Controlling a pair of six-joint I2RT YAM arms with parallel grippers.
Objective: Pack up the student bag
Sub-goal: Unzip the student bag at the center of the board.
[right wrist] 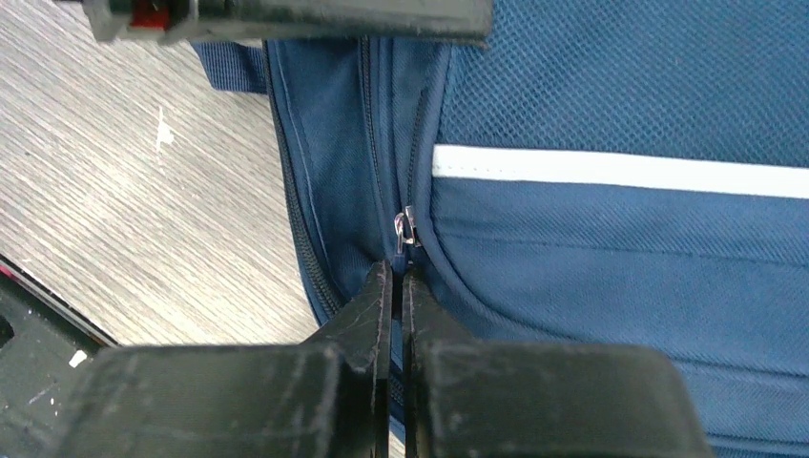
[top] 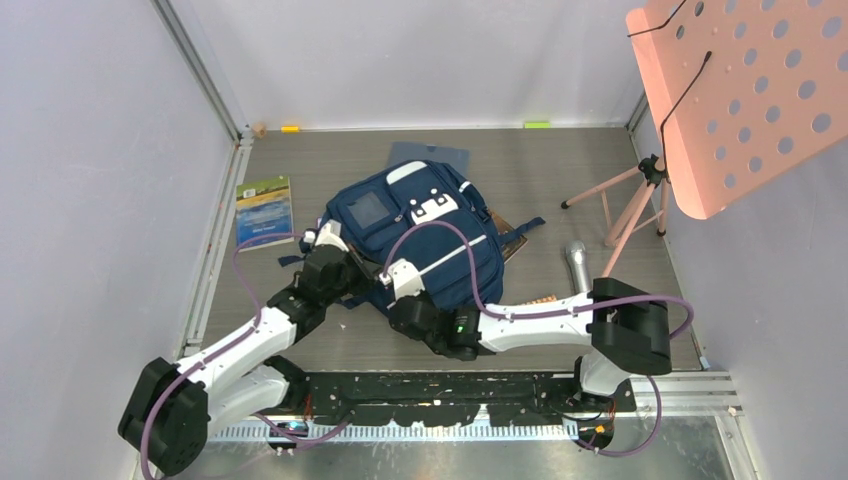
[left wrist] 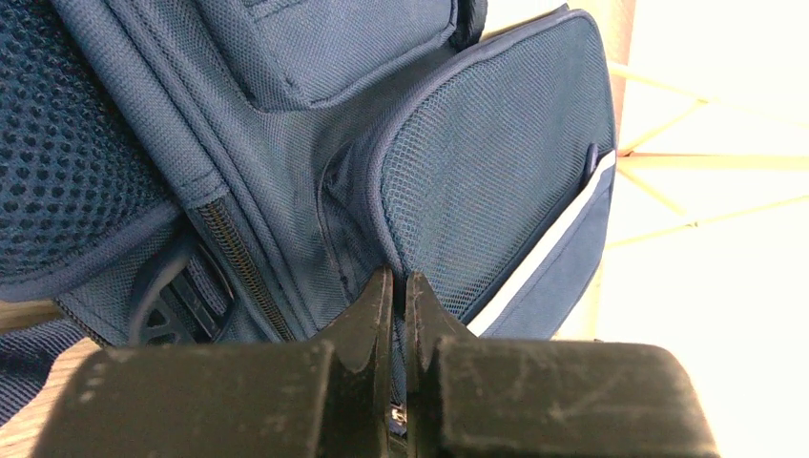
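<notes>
The student bag point(top: 420, 225), navy with white stripes and white patches, lies flat on the floor between both arms. My left gripper point(top: 345, 280) is at its near left side. In the left wrist view the left gripper point(left wrist: 399, 282) is shut on a fold of the bag's fabric beside a mesh side pocket point(left wrist: 487, 181). My right gripper point(top: 398, 290) is at the bag's near edge. In the right wrist view the right gripper point(right wrist: 399, 273) is shut on the blue zipper pull just below the metal slider point(right wrist: 407, 229), under the white stripe point(right wrist: 620, 170).
A book point(top: 265, 210) lies left of the bag. A blue-grey folder point(top: 432, 154) is behind the bag and a brown flat item point(top: 510, 238) pokes out at its right. A silver cylinder point(top: 578, 265) lies to the right. A pink tripod stand point(top: 635, 195) carries a perforated board point(top: 750, 90).
</notes>
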